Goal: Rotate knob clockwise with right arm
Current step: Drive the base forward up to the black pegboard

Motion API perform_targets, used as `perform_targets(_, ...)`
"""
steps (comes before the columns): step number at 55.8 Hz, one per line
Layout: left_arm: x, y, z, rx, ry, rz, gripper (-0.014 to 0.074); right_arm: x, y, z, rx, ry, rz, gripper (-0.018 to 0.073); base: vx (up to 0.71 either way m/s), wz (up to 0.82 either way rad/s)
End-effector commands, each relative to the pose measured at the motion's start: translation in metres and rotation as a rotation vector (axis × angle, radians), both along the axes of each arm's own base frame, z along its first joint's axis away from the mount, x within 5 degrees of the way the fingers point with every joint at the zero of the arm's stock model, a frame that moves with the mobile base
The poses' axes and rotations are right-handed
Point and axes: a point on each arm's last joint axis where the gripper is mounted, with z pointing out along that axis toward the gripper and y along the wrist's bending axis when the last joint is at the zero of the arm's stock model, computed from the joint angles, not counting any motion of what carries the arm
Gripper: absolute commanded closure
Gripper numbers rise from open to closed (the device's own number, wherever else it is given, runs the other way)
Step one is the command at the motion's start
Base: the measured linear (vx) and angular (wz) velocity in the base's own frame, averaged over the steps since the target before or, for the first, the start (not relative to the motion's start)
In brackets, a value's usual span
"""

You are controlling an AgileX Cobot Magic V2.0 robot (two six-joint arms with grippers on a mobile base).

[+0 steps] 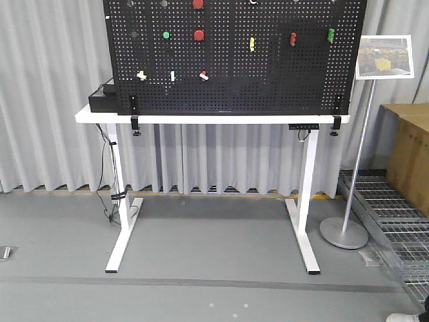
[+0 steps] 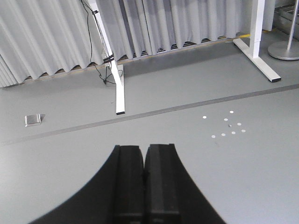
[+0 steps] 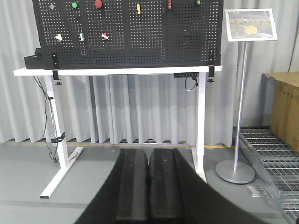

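Grey curtains back a white table [image 1: 214, 119] carrying a black pegboard [image 1: 268, 80]. Knob [image 1: 253, 2]: apparently the pale ring clipped by the front view's top edge, top row, right of the red buttons [image 1: 198, 33]; outside the right wrist view. Right hand [image 3: 148, 156]: fingers pressed together, empty, low, well apart from the board. Left hand [image 2: 144, 151] likewise closed, facing the floor. Risk: reaching unsighted, the closed hand could strike a red button or bump the knob instead of gripping it.
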Motion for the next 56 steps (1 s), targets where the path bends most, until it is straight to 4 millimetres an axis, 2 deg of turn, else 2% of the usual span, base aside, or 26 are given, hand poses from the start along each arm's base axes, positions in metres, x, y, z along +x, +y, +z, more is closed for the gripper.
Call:
perform_targets(1,0.0016,-0.0012,0.0045,-0.017,-0.078,-0.01,0.0603,-0.0011,0.0007,0.0058,-0.012,-0.084,0.005,0.0568,0.0,0.0)
perform_targets(56,0.0016,-0.0012,0.0045,-0.017,-0.078,-0.01,0.0603,-0.0011,0.0007,0.0059,-0.012,-0.085,0.006,0.0568,0.03,-0.01)
